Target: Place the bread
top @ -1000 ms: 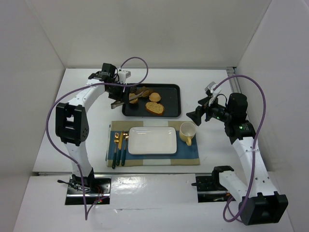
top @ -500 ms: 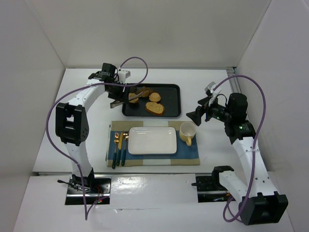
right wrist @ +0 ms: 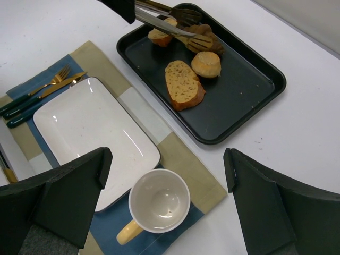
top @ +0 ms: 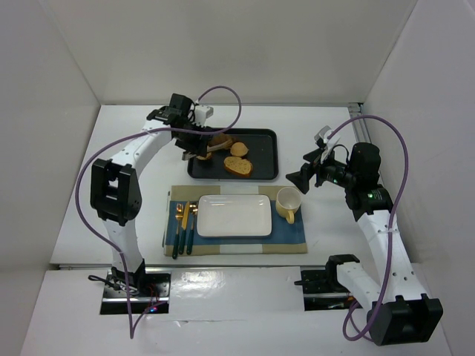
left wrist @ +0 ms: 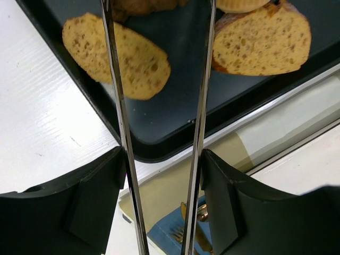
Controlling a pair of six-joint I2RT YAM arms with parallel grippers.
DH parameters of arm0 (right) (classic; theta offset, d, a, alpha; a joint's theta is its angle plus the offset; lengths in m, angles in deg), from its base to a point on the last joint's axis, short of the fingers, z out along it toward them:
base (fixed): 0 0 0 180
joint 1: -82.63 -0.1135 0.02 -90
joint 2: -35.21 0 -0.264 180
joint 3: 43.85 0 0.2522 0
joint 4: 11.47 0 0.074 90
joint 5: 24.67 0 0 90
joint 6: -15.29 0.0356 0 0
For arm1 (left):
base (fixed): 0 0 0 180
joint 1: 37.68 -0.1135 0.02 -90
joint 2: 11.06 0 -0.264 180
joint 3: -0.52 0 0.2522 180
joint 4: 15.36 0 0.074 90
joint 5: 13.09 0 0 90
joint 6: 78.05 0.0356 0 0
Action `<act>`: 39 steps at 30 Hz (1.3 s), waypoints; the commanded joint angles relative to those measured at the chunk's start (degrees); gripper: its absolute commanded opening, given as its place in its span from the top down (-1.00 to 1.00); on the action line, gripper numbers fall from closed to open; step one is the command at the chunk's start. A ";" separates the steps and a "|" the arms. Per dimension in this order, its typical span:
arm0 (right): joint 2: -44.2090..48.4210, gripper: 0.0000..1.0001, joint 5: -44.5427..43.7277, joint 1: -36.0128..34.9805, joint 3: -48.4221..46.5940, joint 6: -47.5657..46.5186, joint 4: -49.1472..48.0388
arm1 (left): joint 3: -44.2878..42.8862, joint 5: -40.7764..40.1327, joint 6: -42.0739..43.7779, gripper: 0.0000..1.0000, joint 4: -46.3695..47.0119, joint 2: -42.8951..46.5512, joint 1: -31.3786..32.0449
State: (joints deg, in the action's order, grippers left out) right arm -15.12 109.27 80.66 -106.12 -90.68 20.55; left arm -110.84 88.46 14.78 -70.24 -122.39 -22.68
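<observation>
The bread, a small dark brown croissant (right wrist: 208, 33), lies at the far left of the black tray (right wrist: 249, 90), also seen from above (top: 221, 140). My left gripper (top: 194, 145) is shut on metal tongs (right wrist: 178, 26). The two tong arms (left wrist: 121, 106) run between my fingers (left wrist: 95, 196) in the left wrist view. The slotted tong tips sit on either side of the croissant; whether they pinch it I cannot tell. My right gripper (right wrist: 164, 186) is open and empty, hovering above the cup (right wrist: 159, 201) at the right.
Two golden toasted slices and a small round roll lie in the tray: one slice in the open, and one under the tongs (right wrist: 159, 36). A white rectangular plate (top: 234, 215), the yellow-handled cup (top: 288, 202) and cutlery (top: 183, 222) sit on a blue and tan placemat (top: 293, 233).
My left arm has moved right, over the tray's left end, carrying the tongs further onto the croissant. The right arm has not moved.
</observation>
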 commanded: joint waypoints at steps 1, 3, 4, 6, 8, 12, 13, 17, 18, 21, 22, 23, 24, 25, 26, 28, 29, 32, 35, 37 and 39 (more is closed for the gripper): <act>0.58 -1.00 0.88 0.22 -1.67 -0.47 0.11 | -2.94 -0.83 0.69 -0.42 -0.45 -0.03 0.55; 0.58 -1.00 0.88 0.22 -1.67 -0.47 0.11 | -2.94 -1.52 0.69 -0.42 -0.45 -0.55 0.55; 0.58 -1.00 0.88 0.22 -1.67 -0.47 0.11 | -2.94 -1.53 0.16 -0.39 -0.45 -0.56 0.55; 0.58 -1.00 0.88 0.22 -1.67 -0.47 0.11 | -2.33 -2.06 0.16 -0.33 -0.45 -0.56 0.55; 0.58 -1.00 0.88 0.22 -1.67 -0.47 0.11 | -1.71 -2.67 0.16 -0.22 -0.45 -0.56 0.55; 1.11 -1.00 0.88 0.22 -1.67 -0.47 0.11 | -1.19 -3.20 -0.37 0.10 0.07 -0.56 0.55; 1.11 -1.00 0.88 0.22 -1.67 -0.47 0.11 | -1.19 -3.20 -0.37 0.24 0.08 -0.56 0.55; 1.11 -1.00 0.88 0.22 -1.67 -0.47 0.11 | -1.19 -3.20 -0.89 0.73 0.08 -0.56 0.55; 1.11 -1.00 0.88 0.22 -1.67 -0.47 0.11 | -1.19 -3.20 -0.90 0.87 0.08 -0.03 0.55; 1.11 -1.00 0.88 0.22 -1.67 -0.47 0.11 | -1.19 -3.20 -1.42 1.00 0.08 -0.03 0.55; 1.11 -1.00 0.88 0.22 -1.67 -0.47 0.11 | -0.66 -3.20 -1.95 1.00 0.08 0.67 0.55; 1.11 -1.00 0.88 0.22 -1.67 -0.47 0.11 | -0.66 -3.20 -2.47 1.00 0.08 0.67 0.55; 1.11 -1.00 0.88 0.22 -1.67 -0.47 0.11 | -0.66 -3.20 -2.48 1.00 0.08 1.46 0.55; 1.11 -1.00 0.88 0.22 -1.67 -0.47 0.11 | -0.66 -3.20 -2.48 1.00 0.60 2.42 0.55; 1.11 -1.00 0.88 0.22 -1.67 -0.47 0.11 | -0.66 -3.20 -3.18 1.00 0.61 3.04 0.55; 1.11 -1.00 0.88 0.22 -1.67 -0.47 0.11 | -0.13 -3.20 -3.18 1.00 1.13 4.71 0.55; 1.11 -1.00 0.88 0.22 -1.67 -0.47 0.11 | -0.13 -2.59 -3.70 1.00 1.13 5.33 0.55; 1.11 -1.00 0.88 0.22 -1.67 -0.47 0.11 | -0.13 -2.06 -4.24 1.00 1.13 7.61 0.55; 1.11 -1.00 0.88 0.22 -1.67 -0.47 0.11 | -0.13 -1.54 -4.85 1.00 1.74 10.15 0.55; 1.11 -1.00 0.88 0.22 -1.67 -0.47 0.11 | 0.40 -1.53 -4.85 1.00 1.75 11.39 0.55; 1.11 -1.00 0.88 0.22 -1.67 -0.47 0.11 | 0.92 -0.84 -5.37 1.00 2.36 12.45 0.55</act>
State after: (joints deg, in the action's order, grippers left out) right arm -15.07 109.36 80.66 -106.12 -90.66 20.75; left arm -110.34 85.75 11.07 -70.83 -114.24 -21.89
